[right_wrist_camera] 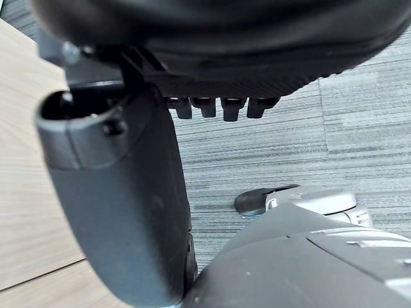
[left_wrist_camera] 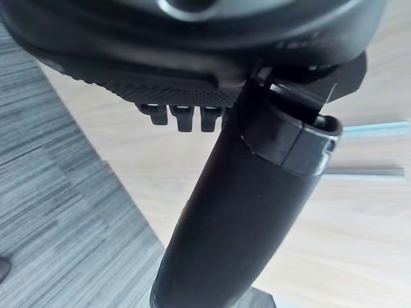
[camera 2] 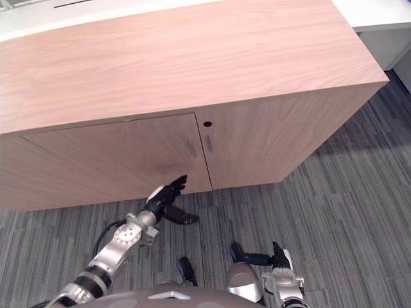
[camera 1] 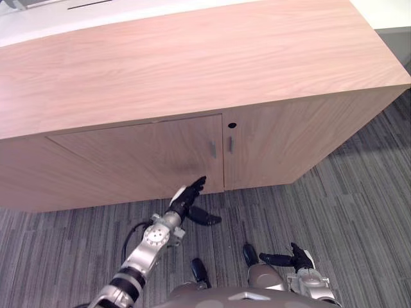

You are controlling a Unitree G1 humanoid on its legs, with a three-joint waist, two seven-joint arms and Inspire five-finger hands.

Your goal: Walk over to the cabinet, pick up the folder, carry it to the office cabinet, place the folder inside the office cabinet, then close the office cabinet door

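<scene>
Office cabinet in pale wood stands on grey striped carpet, both of its front doors lying flush with the face. The left door and right door meet at a centre seam flanked by two slim metal handles, with a small round keyhole just above the right-hand one. The robot's left hand reaches low toward the left door's lower corner beside the seam, fingers straight and holding nothing, fingertips at the door's bottom edge; whether they press the wood or stop just short cannot be told. Its thumb juts out sideways over the carpet. The right hand hangs low, close to the robot and well apart from the cabinet, fingers relaxed and empty. The head views take in the cabinet's broad top, its right front corner and a white surface beyond its far edge. The left wrist view, from close in, shows the wood grain of the door past the dark thumb, both handles lying side by side, and the line where the cabinet's base meets the carpet. The right wrist view shows a row of fingertips over the carpet and a strip of wood panel to one side.
</scene>
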